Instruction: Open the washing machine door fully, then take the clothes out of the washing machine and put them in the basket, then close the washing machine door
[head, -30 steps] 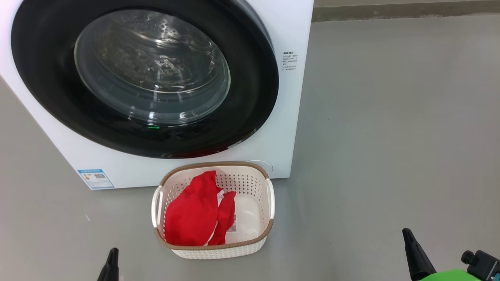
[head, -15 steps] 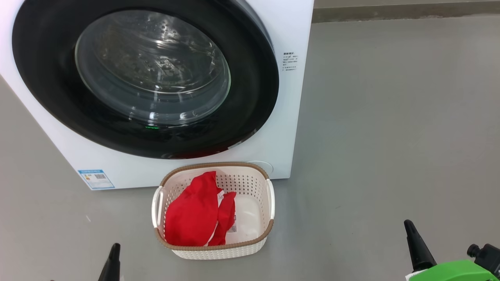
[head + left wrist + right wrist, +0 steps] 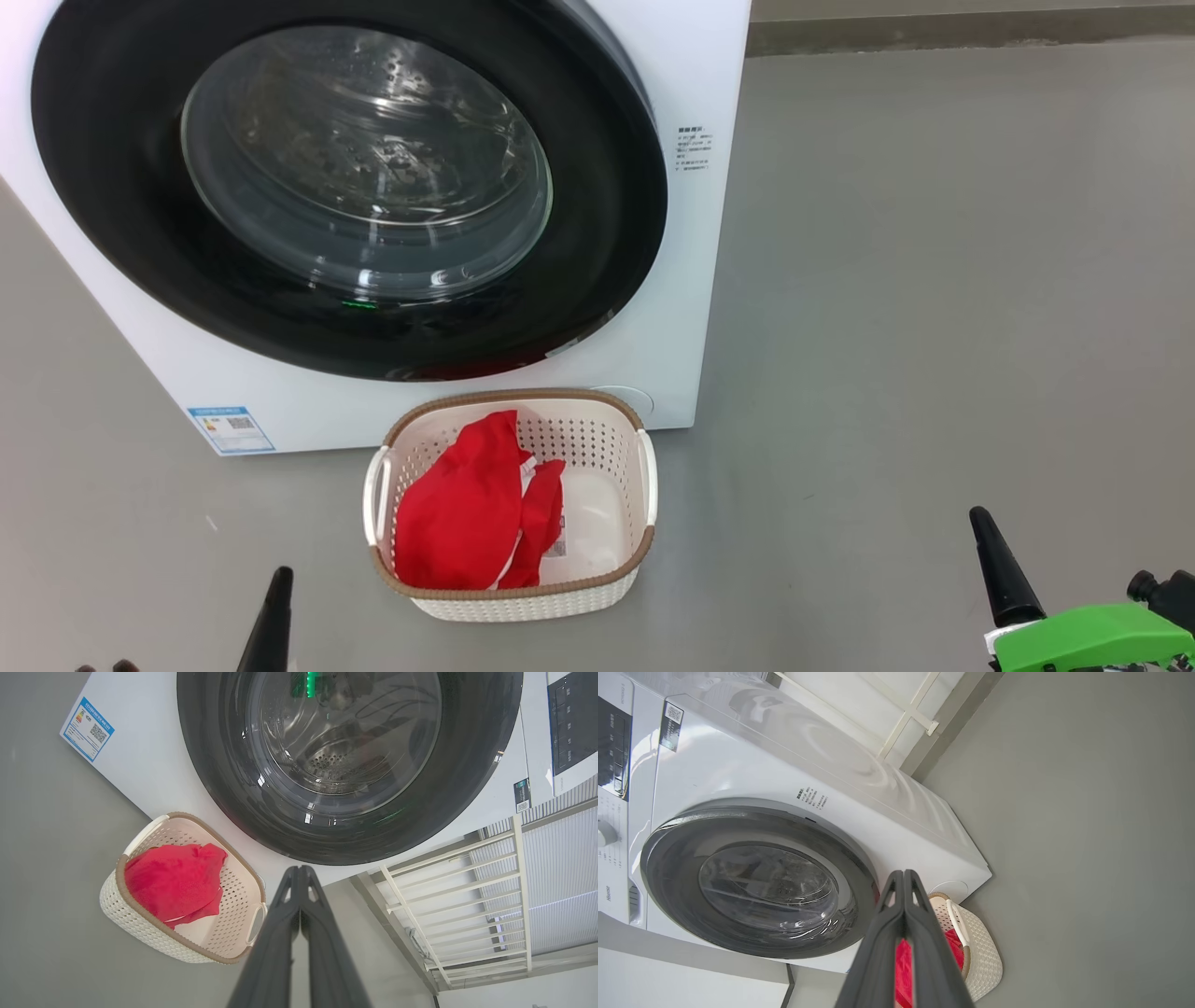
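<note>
Small blue label (image 3: pixel 231 429) with QR code low on washing machine (image 3: pixel 691 280) front, print block (image 3: pixel 694 149) beside door (image 3: pixel 607 187), paper label (image 3: pixel 557 547) in basket (image 3: pixel 523 607), all unreadable

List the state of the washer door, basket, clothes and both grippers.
washing machine door, shut.
basket, upright on the floor, partly filled.
clothes, bunched in the basket.
left gripper, jaws shut, empty.
right gripper, jaws shut, empty.

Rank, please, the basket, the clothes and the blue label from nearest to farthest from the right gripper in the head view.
1. Basket: to the left of the right gripper.
2. Clothes: in the basket's left half.
3. Blue label: farthest left, low on the washer.
</note>
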### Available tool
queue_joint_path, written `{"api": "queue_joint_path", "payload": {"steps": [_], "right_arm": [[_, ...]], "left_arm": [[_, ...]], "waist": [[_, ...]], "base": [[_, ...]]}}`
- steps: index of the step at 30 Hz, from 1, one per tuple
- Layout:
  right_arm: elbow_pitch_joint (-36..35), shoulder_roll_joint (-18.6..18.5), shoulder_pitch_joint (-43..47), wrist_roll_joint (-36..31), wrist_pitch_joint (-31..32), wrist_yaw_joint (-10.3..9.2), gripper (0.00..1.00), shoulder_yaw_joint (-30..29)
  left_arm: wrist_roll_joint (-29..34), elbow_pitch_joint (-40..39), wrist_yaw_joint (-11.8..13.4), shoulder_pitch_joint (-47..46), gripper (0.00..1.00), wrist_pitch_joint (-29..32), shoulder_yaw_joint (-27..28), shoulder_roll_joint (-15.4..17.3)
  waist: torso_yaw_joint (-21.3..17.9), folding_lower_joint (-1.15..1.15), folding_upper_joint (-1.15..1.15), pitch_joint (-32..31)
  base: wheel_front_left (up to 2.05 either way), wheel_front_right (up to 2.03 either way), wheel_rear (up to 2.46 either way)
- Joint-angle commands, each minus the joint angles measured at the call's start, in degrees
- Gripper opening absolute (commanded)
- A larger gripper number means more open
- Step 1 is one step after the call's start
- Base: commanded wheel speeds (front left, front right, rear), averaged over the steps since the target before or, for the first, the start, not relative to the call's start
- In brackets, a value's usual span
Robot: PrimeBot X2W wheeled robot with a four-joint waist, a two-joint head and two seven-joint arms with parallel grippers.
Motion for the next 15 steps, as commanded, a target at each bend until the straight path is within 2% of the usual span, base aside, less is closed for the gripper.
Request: {"api": "queue_joint_path", "payload": {"steps": [1, 15], "right_arm": [[-1.7, -1.0, -2.8, 1.8, 0.4, 0.02, 0.00, 0.5], [-2.1, -1.2, -4.5, 10.1, 2.7, 0.00, 0.00, 0.0]], "left_arm": [[-1.6, -1.0, -0.3, -2.9, 0.00, 0.6, 1.7, 0.5], [-9.7, -0.8, -0.3, -4.4, 0.00, 2.9, 2.1, -0.1]], "waist": [[0.0, 0.00, 0.00, 0.0], [0.0, 0.00, 0.00, -0.2]], "base": [[0.00, 0.00, 0.00], [0.00, 0.00, 0.00]]}}
